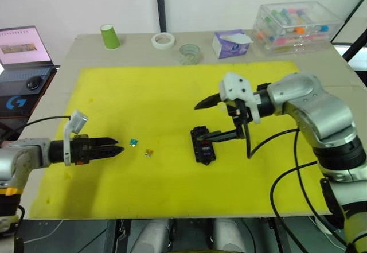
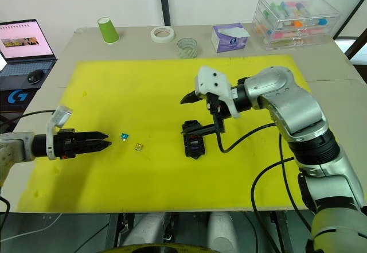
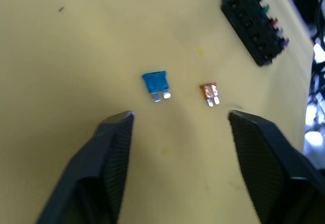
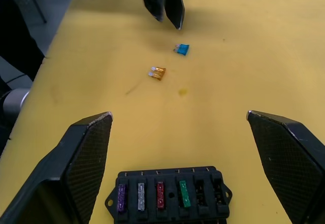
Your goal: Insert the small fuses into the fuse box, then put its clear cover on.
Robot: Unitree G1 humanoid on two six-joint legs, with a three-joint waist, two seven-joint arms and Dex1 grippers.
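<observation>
The black fuse box [image 1: 202, 145] lies on the yellow mat, and several fuses stand in its slots: purple, grey, red and green [image 4: 185, 193]. Two slots at one end hold nothing. A teal fuse [image 3: 155, 83] and an amber fuse [image 3: 209, 91] lie loose on the mat to the left of the box. My left gripper [image 1: 120, 146] is open, low over the mat, just short of these two fuses. Open as well, my right gripper [image 1: 199, 124] hovers over the fuse box, its fingers well above it. The clear cover is out of view.
The yellow mat [image 1: 172, 92] covers most of the table. Along the back edge stand a green cup [image 1: 109, 36], a white tape roll [image 1: 163, 40], a clear tape roll [image 1: 190, 53], a tissue box [image 1: 231, 43] and a clear drawer box [image 1: 295, 26]. A laptop [image 1: 20, 49] sits at far left.
</observation>
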